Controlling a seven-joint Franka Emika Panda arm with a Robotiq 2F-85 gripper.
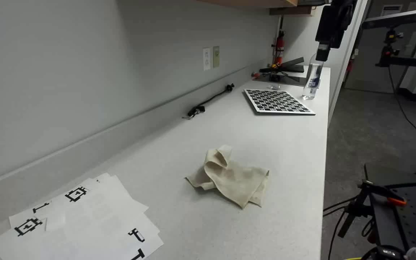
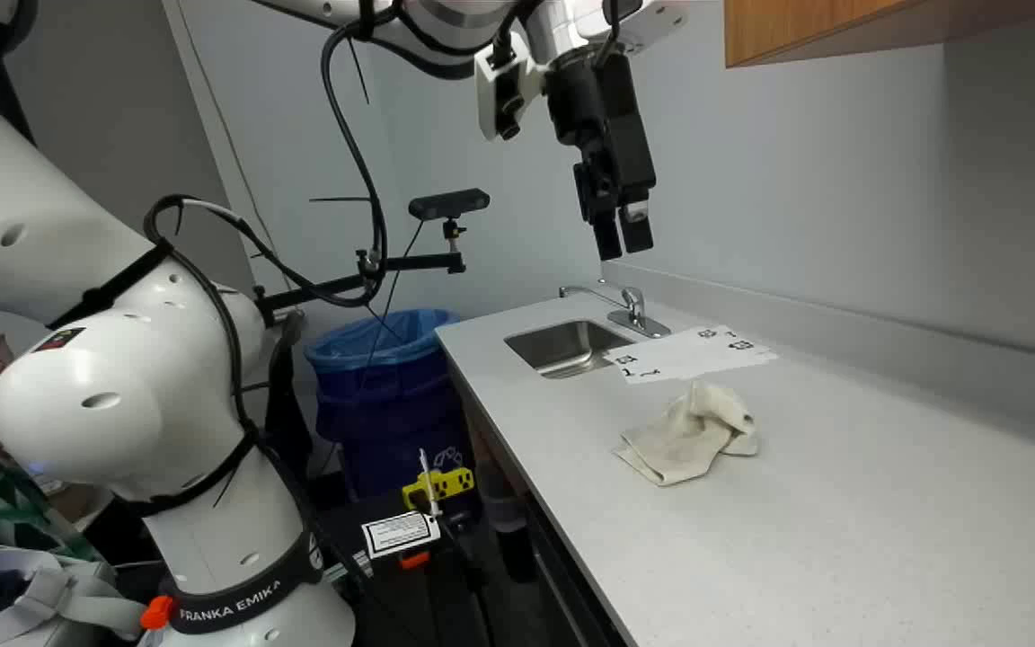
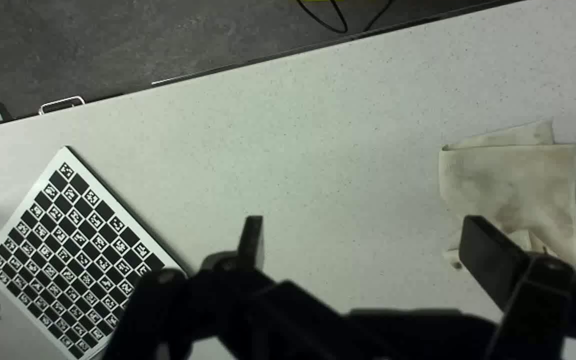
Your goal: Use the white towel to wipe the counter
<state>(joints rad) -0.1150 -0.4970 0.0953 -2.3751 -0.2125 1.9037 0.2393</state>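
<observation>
The wrinkled off-white cloth towel [image 3: 510,185] lies bunched on the long, smooth, pale grey-white counter [image 3: 293,150], at three o'clock in the wrist view. My black two-fingered claw [image 3: 365,230] hangs above the counter, spread wide and holding nothing. I should shift toward three o'clock, centre over the towel's raised fold [image 1: 213,159], descend straight, pinch deep enough that cloth shouldn't slip, then press lightly while wiping.

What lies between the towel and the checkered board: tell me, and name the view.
Only bare counter lies between the towel and the board; an exterior view shows it.
</observation>
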